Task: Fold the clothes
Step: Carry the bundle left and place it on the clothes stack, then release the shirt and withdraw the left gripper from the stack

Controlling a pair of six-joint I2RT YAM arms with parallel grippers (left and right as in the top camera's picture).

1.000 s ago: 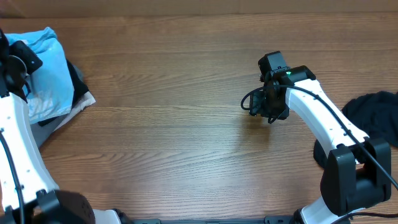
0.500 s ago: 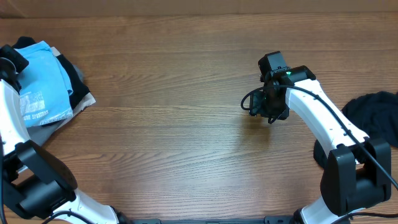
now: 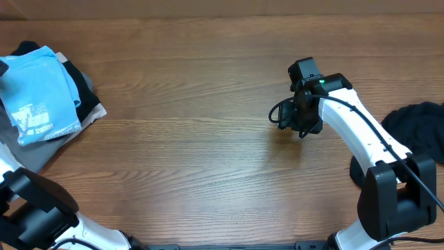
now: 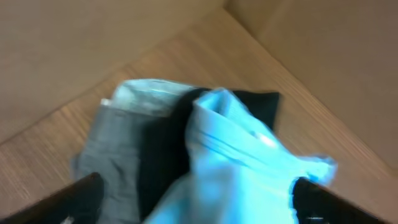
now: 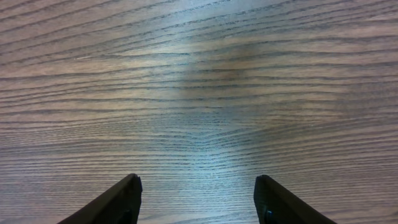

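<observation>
A light blue garment (image 3: 38, 94) lies on top of a pile at the table's far left, over a black piece (image 3: 84, 94) and a grey piece (image 3: 38, 149). In the left wrist view my left gripper (image 4: 202, 202) hangs open above the blue garment (image 4: 249, 155), its fingers (image 4: 81, 199) wide apart and holding nothing. The grey cloth (image 4: 115, 152) and the black cloth (image 4: 158, 149) show beside it. My right gripper (image 3: 300, 126) stands open over bare wood right of centre, nothing between its fingertips (image 5: 199, 199).
A heap of dark clothes (image 3: 416, 128) lies at the right edge, beside the right arm's base (image 3: 388, 208). The left arm's base (image 3: 35, 215) sits at the near left corner. A wall rises behind the pile (image 4: 323, 56).
My left gripper has opened and let go of the blue garment, then pulled back off the left edge of the overhead view. The blue garment has settled flatter on the pile. The right arm is still.
</observation>
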